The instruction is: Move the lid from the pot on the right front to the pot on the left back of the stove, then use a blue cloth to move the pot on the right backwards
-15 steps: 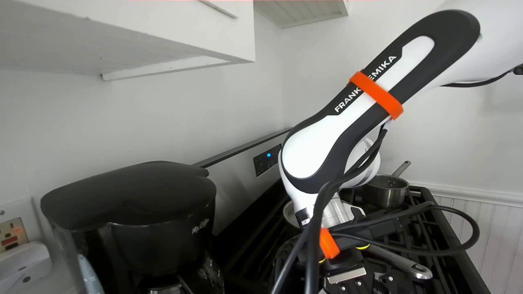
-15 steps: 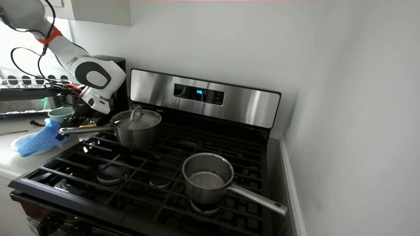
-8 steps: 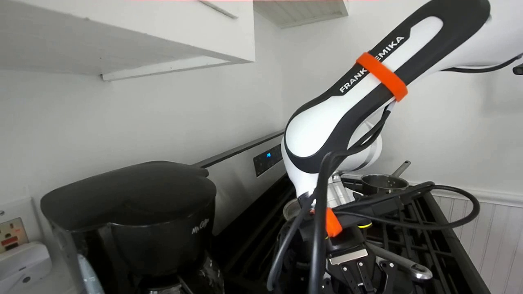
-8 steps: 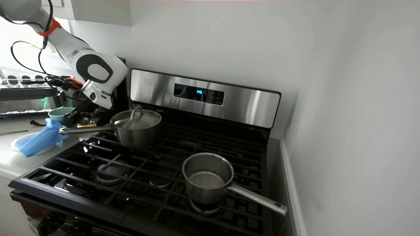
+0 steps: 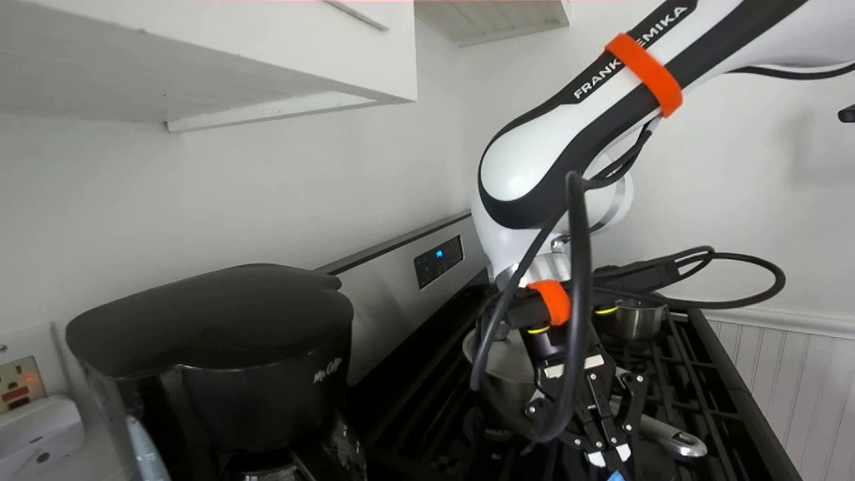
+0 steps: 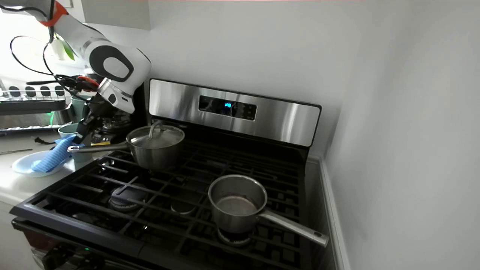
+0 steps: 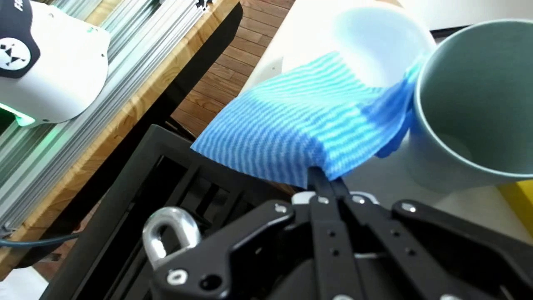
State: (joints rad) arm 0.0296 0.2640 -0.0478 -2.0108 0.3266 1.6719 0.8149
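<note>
One pot (image 6: 156, 157) on the stove (image 6: 168, 198) wears the lid (image 6: 165, 138). In an exterior view: open pot (image 6: 237, 206) at its four o'clock, blue cloth (image 6: 57, 155) at nine. End effector (image 7: 327, 180) clenched on it.

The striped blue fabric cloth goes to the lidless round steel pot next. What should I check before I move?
1. Grip: ok, the gripper is shut on the striped blue fabric cloth.
2. Lid: ok, the round silvery lid sits on the rear round steel pot.
3. Target: ok, the lidless round steel pot is upright.
4. Gripper clear of the rear pot's long metal handle: cannot tell, they look close in the wrist view.
5. Cloth clear of the round white bowl and pale green cup: cannot tell, their outlines overlap.
6. Cloth at the lidless pot: not ok, it is over the light countertop.
</note>
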